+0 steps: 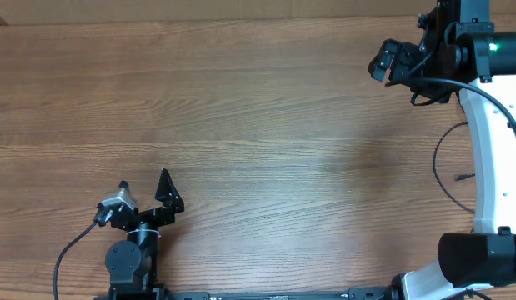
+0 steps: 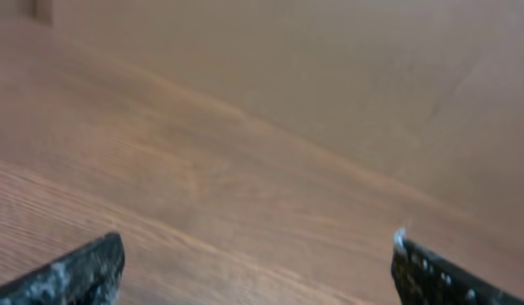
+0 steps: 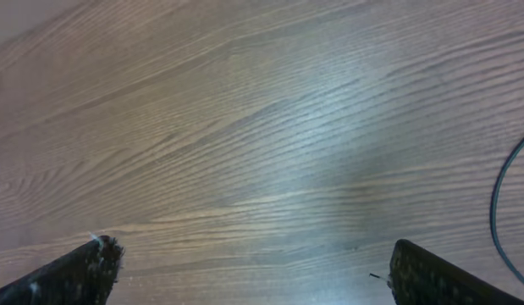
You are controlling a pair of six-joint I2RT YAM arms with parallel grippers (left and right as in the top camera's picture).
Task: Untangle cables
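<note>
One thin black cable [image 1: 436,162] curves in an arc on the wooden table beside the right arm, and a small plug [image 1: 463,177] lies inside the arc. The right wrist view shows a stretch of this thin cable [image 3: 496,207] at the right edge. My right gripper [image 3: 249,250] is open over bare wood, left of that cable and holding nothing. My left gripper [image 1: 143,185] is above the near left of the table. The left wrist view shows it [image 2: 257,246] open, with only wood between the fingertips.
The right arm [image 1: 491,150], white and black, runs along the table's right edge up to the far right corner. A thicker black lead [image 1: 66,258] trails from the camera on the left gripper. The wooden table [image 1: 266,125] fills the rest of the view.
</note>
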